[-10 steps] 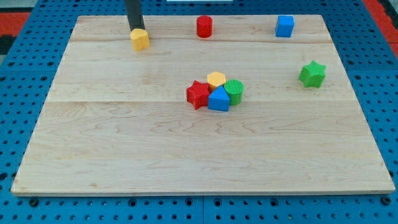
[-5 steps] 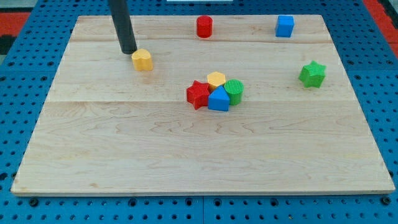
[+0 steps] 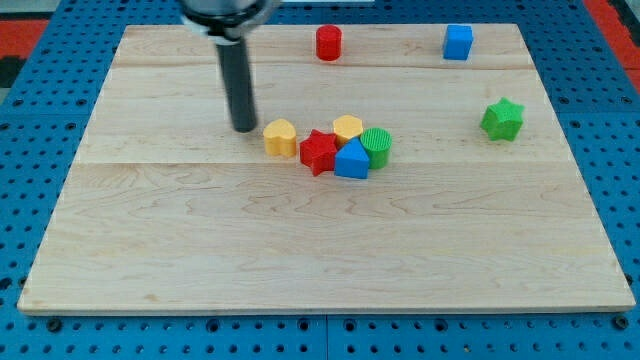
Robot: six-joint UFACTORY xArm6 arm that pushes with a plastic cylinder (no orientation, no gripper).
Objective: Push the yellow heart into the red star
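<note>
The yellow heart (image 3: 281, 137) lies near the board's middle, just left of the red star (image 3: 318, 151); they look touching or nearly so. My tip (image 3: 243, 128) stands just left of and slightly above the heart, a small gap apart. The red star sits in a cluster with a yellow hexagon (image 3: 348, 127), a blue block (image 3: 352, 160) and a green cylinder (image 3: 377, 146).
A red cylinder (image 3: 328, 43) and a blue cube (image 3: 458, 42) stand near the view's top edge. A green star (image 3: 502, 119) lies at the right. The wooden board (image 3: 300, 250) lies on a blue pegboard.
The yellow heart has slid from the upper left down and right to the red star's left side. My tip has followed it down and to the right.
</note>
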